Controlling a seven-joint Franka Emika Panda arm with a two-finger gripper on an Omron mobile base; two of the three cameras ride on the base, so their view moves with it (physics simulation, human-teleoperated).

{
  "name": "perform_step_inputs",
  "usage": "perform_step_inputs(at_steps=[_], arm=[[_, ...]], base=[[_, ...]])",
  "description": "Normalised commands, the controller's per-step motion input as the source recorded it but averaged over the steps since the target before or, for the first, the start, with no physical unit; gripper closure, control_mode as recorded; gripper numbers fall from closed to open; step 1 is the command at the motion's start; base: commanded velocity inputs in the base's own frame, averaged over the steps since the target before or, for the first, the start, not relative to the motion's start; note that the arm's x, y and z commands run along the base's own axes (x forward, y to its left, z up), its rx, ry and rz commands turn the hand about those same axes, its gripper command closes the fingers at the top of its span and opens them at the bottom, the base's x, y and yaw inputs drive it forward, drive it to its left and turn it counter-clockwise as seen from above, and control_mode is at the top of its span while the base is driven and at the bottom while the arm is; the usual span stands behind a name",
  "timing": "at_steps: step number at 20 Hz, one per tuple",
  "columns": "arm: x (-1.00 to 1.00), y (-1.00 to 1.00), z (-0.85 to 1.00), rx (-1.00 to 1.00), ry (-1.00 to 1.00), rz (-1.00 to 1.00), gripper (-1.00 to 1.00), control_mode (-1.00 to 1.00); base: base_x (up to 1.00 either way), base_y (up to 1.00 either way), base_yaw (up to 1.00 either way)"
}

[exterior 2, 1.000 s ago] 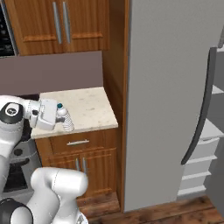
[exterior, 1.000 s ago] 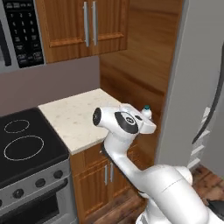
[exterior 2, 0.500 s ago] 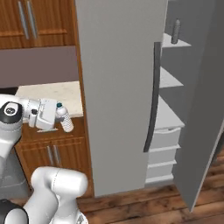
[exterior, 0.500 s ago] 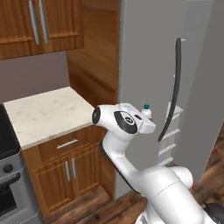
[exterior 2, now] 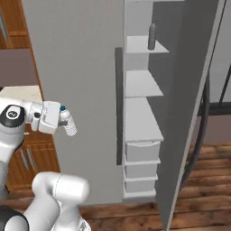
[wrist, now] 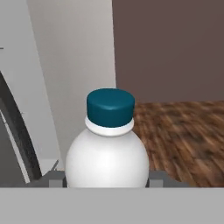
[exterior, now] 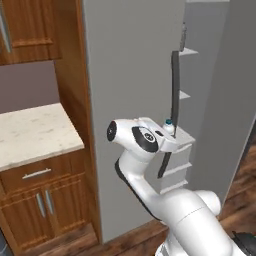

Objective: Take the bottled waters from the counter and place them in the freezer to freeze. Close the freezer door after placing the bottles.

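Observation:
My gripper (exterior 2: pixel 66 124) is shut on a bottled water (exterior 2: pixel 71 128), a pale bottle with a blue cap (wrist: pixel 110 106), held tilted in front of the closed grey fridge door. In the hand view the bottle (wrist: pixel 108 157) sits between my fingers (wrist: pixel 53 177). From the left, the gripper (exterior: pixel 170 134) hangs before the open freezer (exterior: pixel 186 95). Inside the freezer (exterior 2: pixel 140 85) are white shelves and white drawers (exterior 2: pixel 141 151). Another bottle (exterior 2: pixel 152 36) stands on the top shelf. The freezer door (exterior 2: pixel 189 94) stands open on the right. The counter (exterior: pixel 35 134) lies behind, to the left.
The closed grey fridge door (exterior 2: pixel 79 67) with its dark vertical handle (exterior 2: pixel 118 99) stands between the counter and the open freezer. Brown wooden cabinets (exterior: pixel 40 200) sit under the counter. Wooden floor (exterior 2: pixel 203 189) spreads to the right.
The whole picture has shifted: the base has moved rightward from the counter and stove toward the open freezer. The bottle stays in my gripper, held the same way.

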Motion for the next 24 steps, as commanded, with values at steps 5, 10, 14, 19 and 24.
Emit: perform_step_inputs(at_steps=[5, 10, 14, 19, 24], arm=[[0.00, 0.00, 0.00, 0.00, 0.00, 0.00, 1.00, 1.00], [0.00, 0.00, 0.00, 0.00, 0.00, 0.00, 1.00, 1.00], [0.00, 0.00, 0.00, 0.00, 0.00, 0.00, 1.00, 1.00], [0.00, 0.00, 0.00, 0.00, 0.00, 0.00, 1.00, 1.00], [0.00, 0.00, 0.00, 0.00, 0.00, 0.00, 1.00, 1.00]], base=[[0.06, -0.95, 0.25], [0.17, -0.56, 0.11], [0.38, -0.15, 0.02], [0.47, -0.17, 0.00], [0.18, -0.46, 0.00]])
